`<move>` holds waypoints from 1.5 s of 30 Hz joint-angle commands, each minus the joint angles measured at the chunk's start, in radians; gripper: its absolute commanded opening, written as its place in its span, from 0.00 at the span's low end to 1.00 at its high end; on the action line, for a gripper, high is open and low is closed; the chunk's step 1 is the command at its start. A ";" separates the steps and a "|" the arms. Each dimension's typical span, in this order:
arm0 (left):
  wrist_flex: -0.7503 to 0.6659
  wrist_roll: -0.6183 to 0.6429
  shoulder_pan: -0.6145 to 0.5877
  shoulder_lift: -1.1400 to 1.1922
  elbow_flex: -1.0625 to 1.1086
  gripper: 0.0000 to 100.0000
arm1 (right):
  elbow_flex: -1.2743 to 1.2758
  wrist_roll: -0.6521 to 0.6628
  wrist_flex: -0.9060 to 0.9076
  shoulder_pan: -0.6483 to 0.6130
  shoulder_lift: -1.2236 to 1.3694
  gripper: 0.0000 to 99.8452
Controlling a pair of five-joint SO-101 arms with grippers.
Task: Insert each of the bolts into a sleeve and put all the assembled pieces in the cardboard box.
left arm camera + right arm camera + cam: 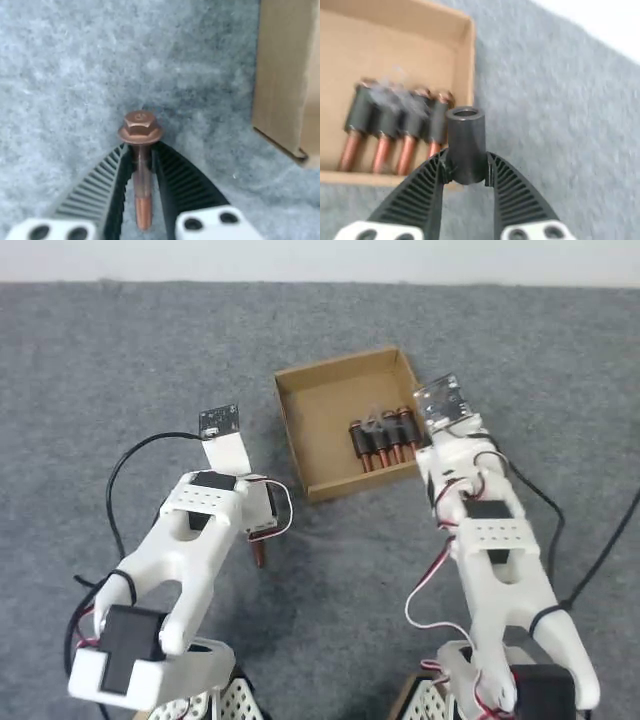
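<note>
My left gripper point(141, 150) is shut on the shank of a copper bolt point(140, 127), whose hex head points away from the wrist, low over the grey carpet. In the high view this bolt point(259, 553) hangs below the left arm, to the left of and nearer than the cardboard box point(300, 430). My right gripper point(466, 162) is shut on a black sleeve point(466, 132) with its open end up, just off the box's right wall point(466, 60). Several assembled pieces point(395, 125) lie side by side in the box point(382, 440).
Grey carpet point(120, 360) covers the table around the box. Black cables point(125, 465) loop beside the left arm, and others trail by the right arm point(555, 530). A box corner point(285, 75) stands to the right of the bolt in the left wrist view.
</note>
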 commanded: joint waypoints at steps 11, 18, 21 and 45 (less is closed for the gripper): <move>-0.021 -0.009 -0.006 -0.068 -0.012 0.01 | 0.175 -0.445 -0.539 -0.173 -0.041 0.01; -0.051 -0.009 -0.006 -0.068 -0.004 0.01 | 0.330 -0.640 -0.797 -0.228 -0.041 0.01; -0.051 -0.009 -0.008 -0.068 -0.004 0.01 | 0.396 -0.641 -0.901 -0.245 -0.041 0.01; -0.054 -0.009 -0.008 -0.068 -0.002 0.01 | 0.488 -0.637 -1.698 -0.242 0.578 0.01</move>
